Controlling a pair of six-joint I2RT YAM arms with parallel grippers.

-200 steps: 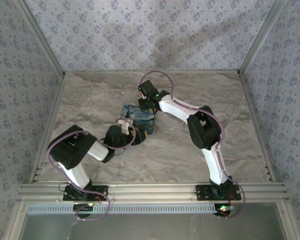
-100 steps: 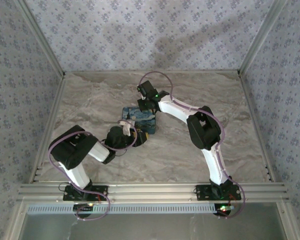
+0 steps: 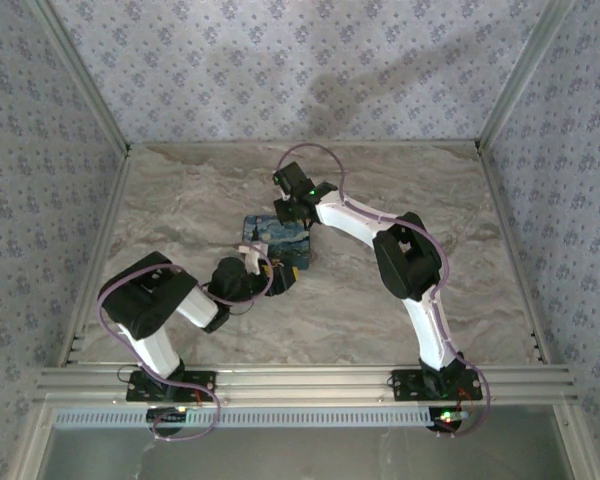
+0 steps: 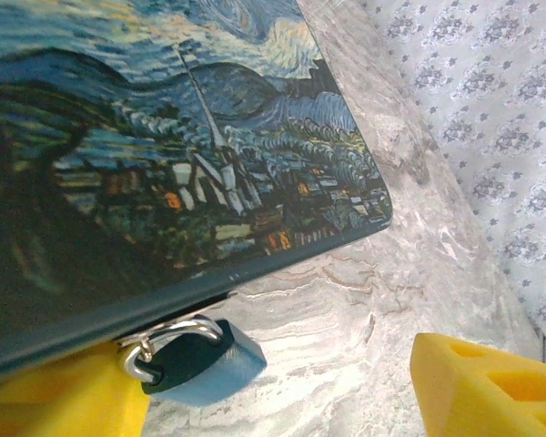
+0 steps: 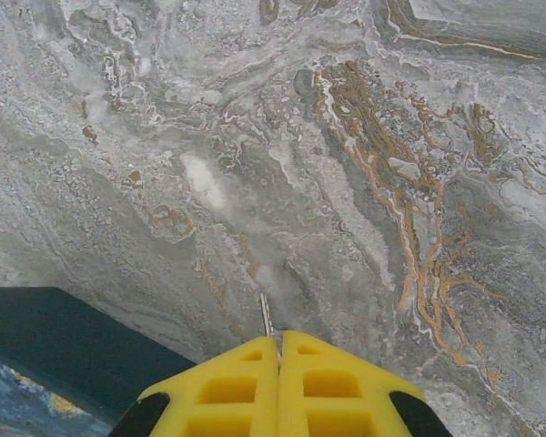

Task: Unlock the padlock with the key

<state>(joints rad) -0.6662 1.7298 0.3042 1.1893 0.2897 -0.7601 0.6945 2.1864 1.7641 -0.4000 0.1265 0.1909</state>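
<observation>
In the left wrist view a blue padlock (image 4: 200, 362) with a silver shackle hangs at the front edge of a box painted with a starry night scene (image 4: 164, 155). My left gripper (image 4: 282, 387) is open, its left finger (image 4: 59, 401) against the padlock and its right finger (image 4: 491, 387) well clear. From above, the left gripper (image 3: 282, 280) sits at the box's near corner. My right gripper (image 5: 278, 339) is shut on the key (image 5: 266, 314), whose thin metal blade sticks out between the pads over the marble table. That right gripper (image 3: 285, 210) hovers at the box's far side (image 3: 277, 238).
The marble table (image 3: 400, 180) is walled by patterned panels at the back and both sides. A dark edge of the box (image 5: 55, 341) shows at the lower left of the right wrist view. An aluminium rail (image 3: 300, 380) runs along the near edge.
My left gripper has barely moved at the box's front, opening its jaws a little wider. The right gripper stays shut on the key, barely moved.
</observation>
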